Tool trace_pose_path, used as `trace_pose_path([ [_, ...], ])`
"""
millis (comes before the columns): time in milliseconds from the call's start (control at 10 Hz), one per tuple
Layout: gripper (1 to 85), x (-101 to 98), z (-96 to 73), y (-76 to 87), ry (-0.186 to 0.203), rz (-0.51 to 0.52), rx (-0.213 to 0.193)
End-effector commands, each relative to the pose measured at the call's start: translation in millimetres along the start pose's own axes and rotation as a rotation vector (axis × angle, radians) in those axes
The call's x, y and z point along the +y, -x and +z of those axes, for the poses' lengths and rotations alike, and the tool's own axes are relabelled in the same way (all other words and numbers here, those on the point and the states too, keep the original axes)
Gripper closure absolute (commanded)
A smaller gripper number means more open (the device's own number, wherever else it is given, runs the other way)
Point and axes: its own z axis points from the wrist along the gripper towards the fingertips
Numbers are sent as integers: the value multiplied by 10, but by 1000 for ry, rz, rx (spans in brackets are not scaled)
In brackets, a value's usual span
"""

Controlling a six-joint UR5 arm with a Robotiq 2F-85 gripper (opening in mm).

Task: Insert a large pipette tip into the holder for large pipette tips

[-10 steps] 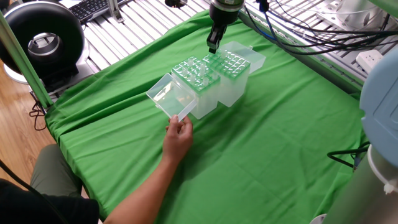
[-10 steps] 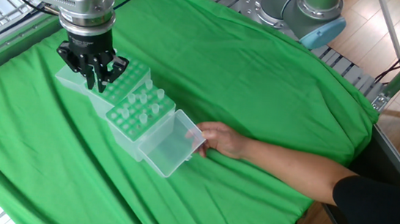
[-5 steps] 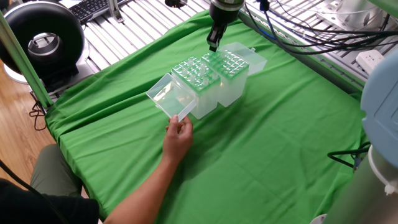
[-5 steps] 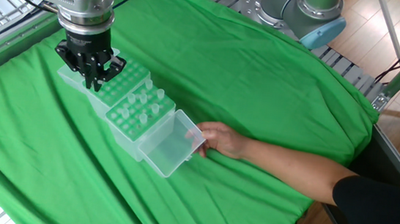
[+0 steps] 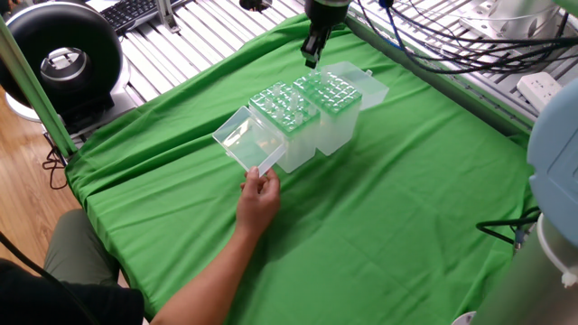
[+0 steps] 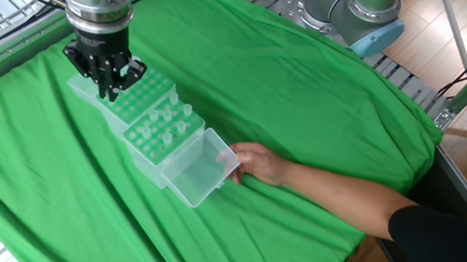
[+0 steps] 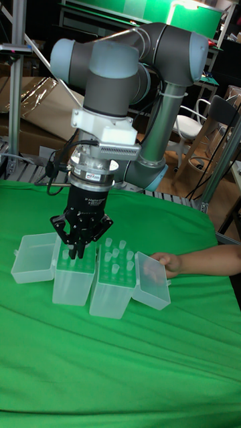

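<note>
The holder for large pipette tips (image 5: 341, 97) (image 6: 147, 90) (image 7: 73, 284) is the taller translucent box with a greenish grid top, and its lid (image 5: 368, 83) (image 7: 33, 257) is swung open. My gripper (image 5: 309, 61) (image 6: 105, 93) (image 7: 73, 253) hangs just above the holder's far end. Its fingers point down and are drawn together. I cannot make out a large pipette tip between them. Against the holder stands a shorter grid-topped box (image 5: 287, 116) (image 6: 160, 133) (image 7: 114, 291) with several white tips standing upright in it.
A person's hand (image 5: 260, 194) (image 6: 256, 161) (image 7: 167, 262) holds the shorter box's open lid (image 5: 246, 140) (image 6: 199, 171) (image 7: 150, 271), with the forearm lying across the green cloth (image 5: 388, 208). Cables and metal rails run along the table's far edge.
My gripper has risen a little and drifted slightly toward the holder's far end, fingers still together. Boxes and hand have not moved.
</note>
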Motion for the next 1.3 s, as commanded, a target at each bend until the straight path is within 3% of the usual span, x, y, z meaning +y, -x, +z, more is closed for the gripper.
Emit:
trace_pose_path([
  [0,723,42,-236,10,1,15,16],
  [600,737,88,-726,40,-17,6,77],
  [1000,737,131,-1003,222,21,3,66],
  [1200,737,156,-1122,322,18,4,68],
])
